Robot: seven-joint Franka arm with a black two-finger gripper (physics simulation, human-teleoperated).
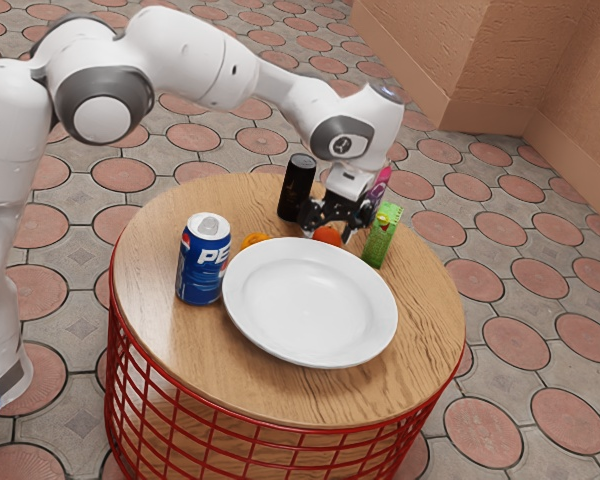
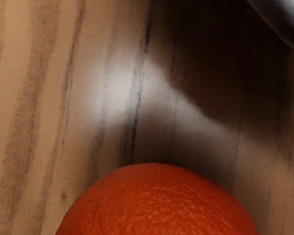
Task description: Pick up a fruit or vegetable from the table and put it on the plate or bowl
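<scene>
the gripper (image 1: 332, 222) is held low over the orange (image 1: 327, 236) beside the plate (image 1: 310, 300); whether it is clamped cannot be told; lifting and placing are left

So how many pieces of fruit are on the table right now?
2. One orange sits under the gripper, beside the green carton. A smaller orange fruit lies behind the plate, by the Pepsi can, partly hidden by the rim.
</scene>
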